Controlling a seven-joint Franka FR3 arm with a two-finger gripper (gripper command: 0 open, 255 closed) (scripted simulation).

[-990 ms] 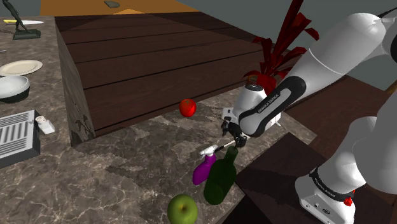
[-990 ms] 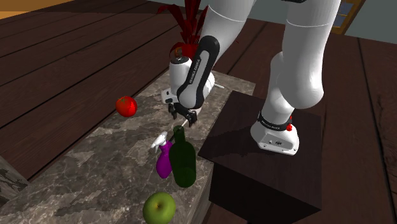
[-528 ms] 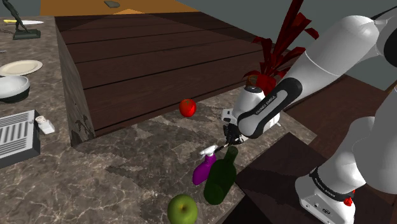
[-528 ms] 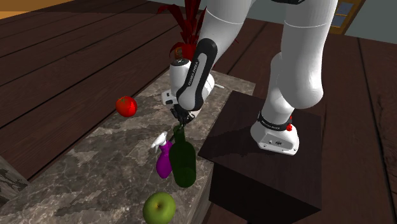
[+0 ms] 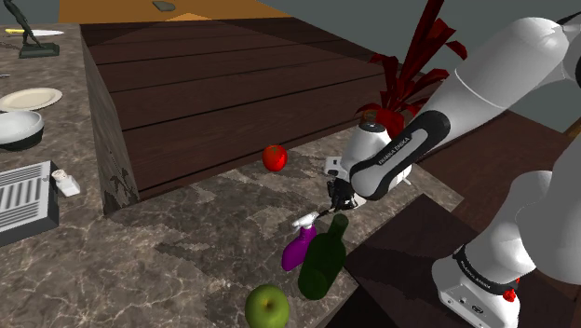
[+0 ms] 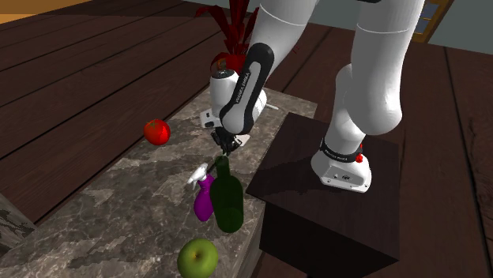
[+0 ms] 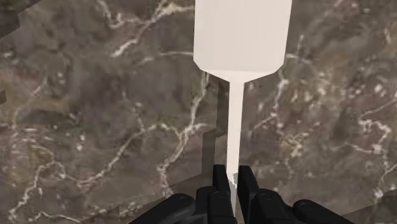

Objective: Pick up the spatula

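Currently the hand (image 7: 230, 184) grips the white spatula (image 7: 242, 38) by its handle, just beside the green bottle (image 5: 323, 259). Grasp judged secured; the next move calls for a vertical lift clear of the bench (image 7: 95, 127).

Home kitchen, marble counter (image 5: 186, 252) with plate (image 5: 30, 97), bowl (image 5: 19, 129), green apple (image 5: 267, 307), dark bottle (image 5: 322, 261), red houseplant (image 5: 419, 65) beyond

Spatula (image 7: 236, 95) blade's far end over the counter.
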